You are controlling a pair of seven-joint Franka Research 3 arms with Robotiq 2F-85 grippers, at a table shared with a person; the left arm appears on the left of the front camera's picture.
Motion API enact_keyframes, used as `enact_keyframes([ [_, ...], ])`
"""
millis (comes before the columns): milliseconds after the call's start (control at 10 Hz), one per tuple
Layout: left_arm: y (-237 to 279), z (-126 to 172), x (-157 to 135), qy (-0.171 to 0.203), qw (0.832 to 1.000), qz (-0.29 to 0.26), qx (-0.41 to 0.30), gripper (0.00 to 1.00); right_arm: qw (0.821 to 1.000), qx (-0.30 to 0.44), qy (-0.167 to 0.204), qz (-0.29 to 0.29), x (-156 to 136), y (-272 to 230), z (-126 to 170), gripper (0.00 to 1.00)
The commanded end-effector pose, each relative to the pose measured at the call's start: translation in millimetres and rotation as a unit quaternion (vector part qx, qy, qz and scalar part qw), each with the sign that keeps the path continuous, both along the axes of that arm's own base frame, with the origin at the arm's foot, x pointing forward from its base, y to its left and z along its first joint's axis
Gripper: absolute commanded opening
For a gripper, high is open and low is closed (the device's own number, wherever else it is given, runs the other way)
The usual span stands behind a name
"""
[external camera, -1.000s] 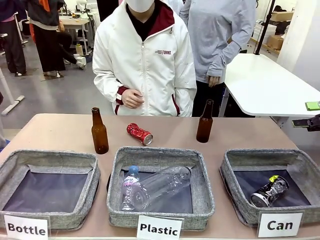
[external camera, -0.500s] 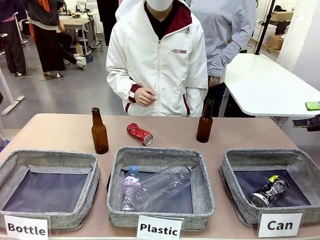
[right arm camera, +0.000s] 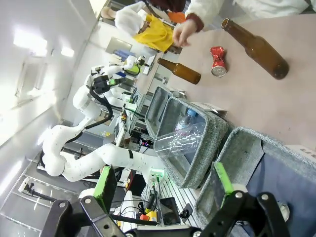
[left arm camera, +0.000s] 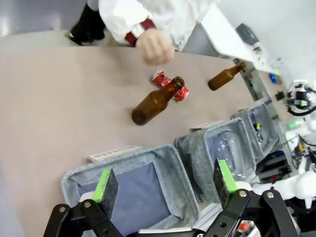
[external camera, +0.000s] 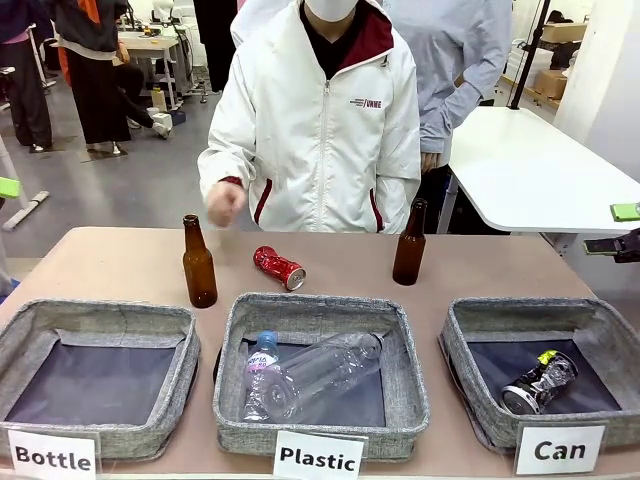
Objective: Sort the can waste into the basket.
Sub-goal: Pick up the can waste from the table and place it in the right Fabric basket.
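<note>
left fingers (left arm camera: 104,181) spread wide, empty | right fingers (right arm camera: 223,178) spread wide, empty | red can (external camera: 279,268) on table (external camera: 120,262)

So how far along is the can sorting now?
Done: the black and silver can lies in the Can basket. In hand: nothing, the left pincer and right pincer are open and empty. Left: the red can lies on the table beyond the Plastic basket.

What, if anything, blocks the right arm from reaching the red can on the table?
Likely yes. The red can lies on open table behind the Plastic basket; the right brown bottle stands clear beside it, the person's hand is raised above the table, and the right gripper has open jaws.
</note>
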State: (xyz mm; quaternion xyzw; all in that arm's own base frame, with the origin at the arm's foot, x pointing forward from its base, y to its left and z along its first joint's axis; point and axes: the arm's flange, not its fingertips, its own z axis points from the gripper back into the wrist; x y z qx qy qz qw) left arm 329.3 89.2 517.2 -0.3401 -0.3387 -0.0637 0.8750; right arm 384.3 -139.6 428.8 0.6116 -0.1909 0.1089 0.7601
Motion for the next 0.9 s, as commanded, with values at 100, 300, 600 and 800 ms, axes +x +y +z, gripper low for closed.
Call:
enact_keyframes([
  [100, 0.0, 0.0, 0.0, 0.0, 1.0, 0.0, 0.0, 1.0, 1.0, 0.006, -0.012, 0.002, -1.1, -0.6, 0.5, 1.0],
  [300, -59.0, -0.7, 31.9, 0.023, 0.999, 0.02, 0.032, 1.0, 1.0, 0.006, -0.012, 0.002, -1.1, -0.6, 0.5, 1.0],
  [600, -125.2, -6.6, 101.1, 0.057, 0.991, 0.072, 0.102, 1.0, 1.0, 0.006, -0.012, 0.002, -1.1, -0.6, 0.5, 1.0],
  [800, -50.5, 18.3, 88.8, 0.084, 0.996, 0.011, 0.023, 1.0, 1.0, 0.006, -0.012, 0.002, -1.1, -0.6, 0.5, 1.0],
])
